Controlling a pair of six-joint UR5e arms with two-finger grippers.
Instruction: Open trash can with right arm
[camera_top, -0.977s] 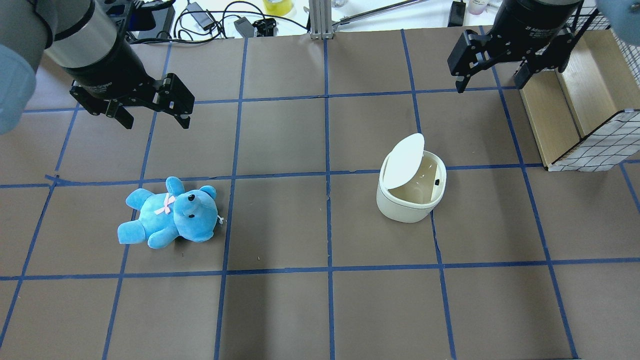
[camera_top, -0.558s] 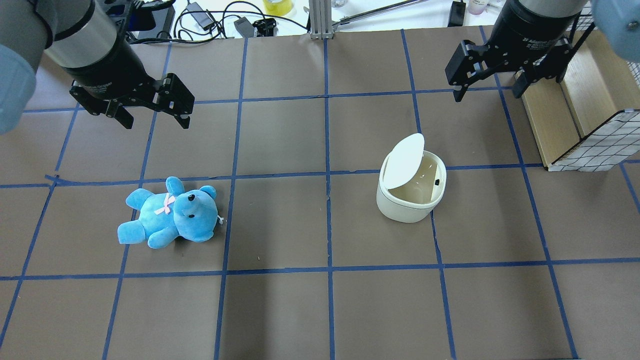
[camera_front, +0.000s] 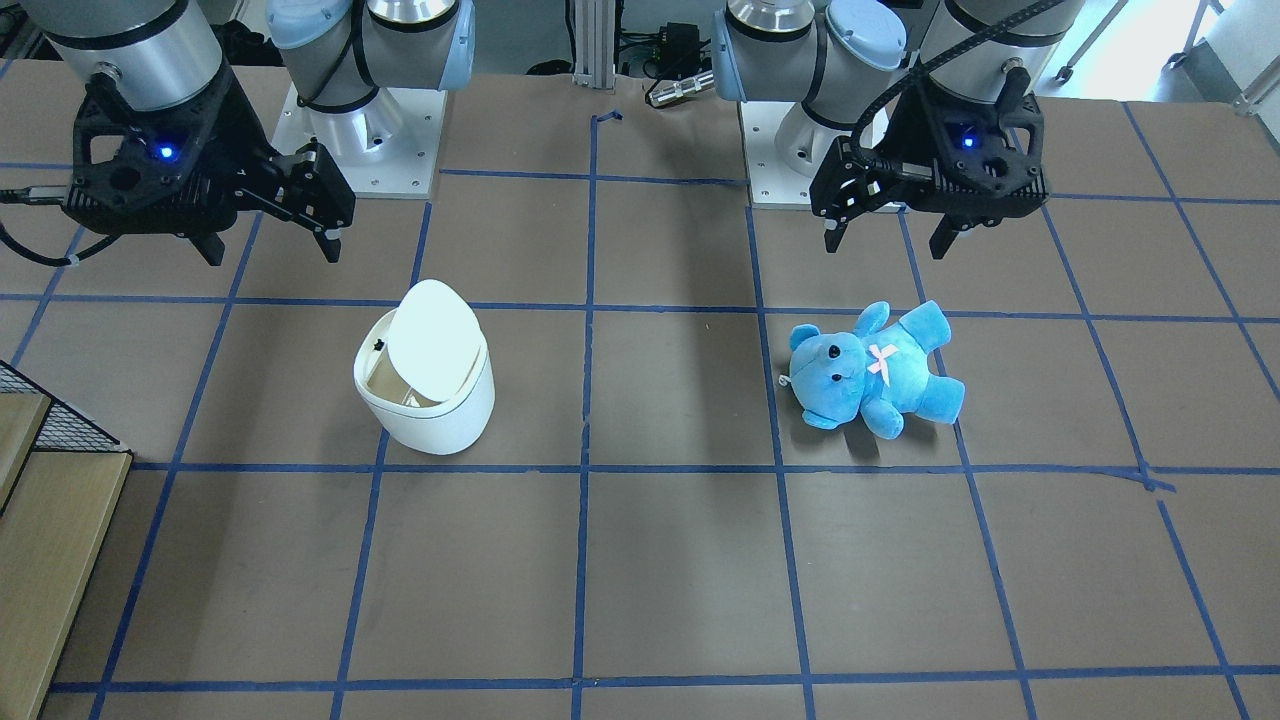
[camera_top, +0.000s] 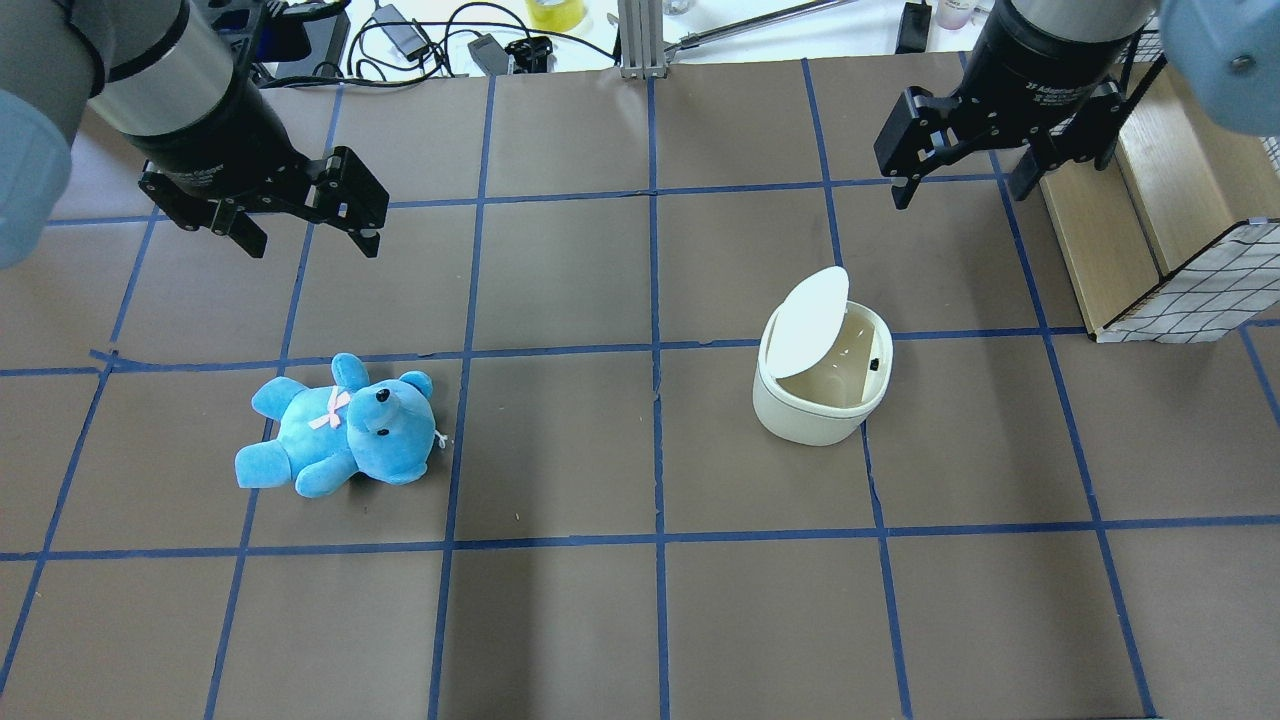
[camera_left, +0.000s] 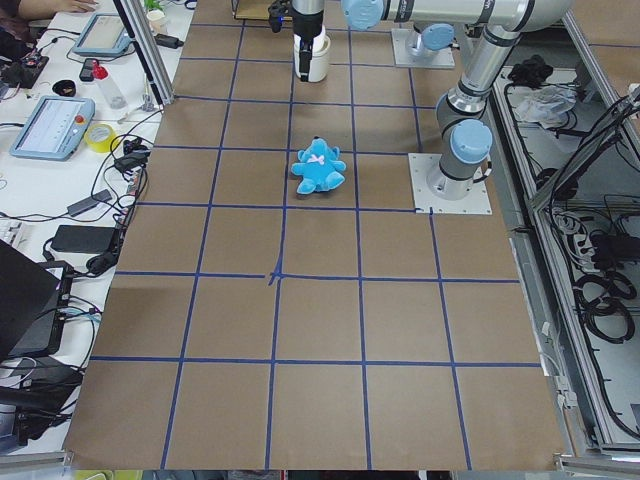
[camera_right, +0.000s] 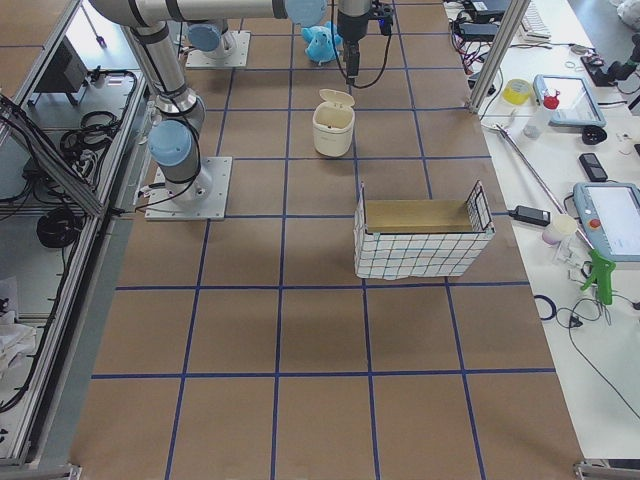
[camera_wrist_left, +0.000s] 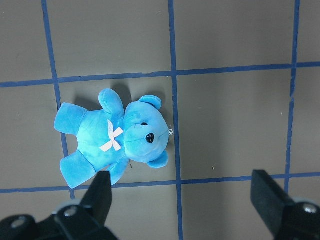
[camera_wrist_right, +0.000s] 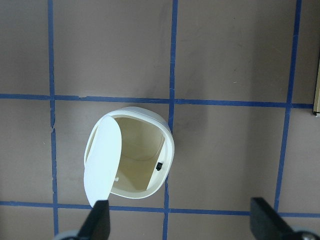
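Note:
The white trash can (camera_top: 822, 400) stands right of the table's centre. Its lid (camera_top: 808, 322) is tipped up on edge, so the cream inside shows. It also shows in the front view (camera_front: 430, 415) and in the right wrist view (camera_wrist_right: 131, 155), below the camera. My right gripper (camera_top: 960, 190) hangs open and empty above the table, behind the can and apart from it. It shows at the left of the front view (camera_front: 270, 252). My left gripper (camera_top: 312, 245) is open and empty, hanging behind a blue teddy bear (camera_top: 340, 425).
A wooden crate with wire-mesh sides (camera_top: 1150, 200) stands to the right of the trash can, close beside the right gripper. The teddy bear (camera_wrist_left: 115, 137) lies on its back left of centre. Cables and small items lie beyond the table's far edge (camera_top: 420, 40).
My right gripper has shifted slightly to the left in the overhead view, still open. The trash can, its raised lid, the bear and the left arm have not moved.

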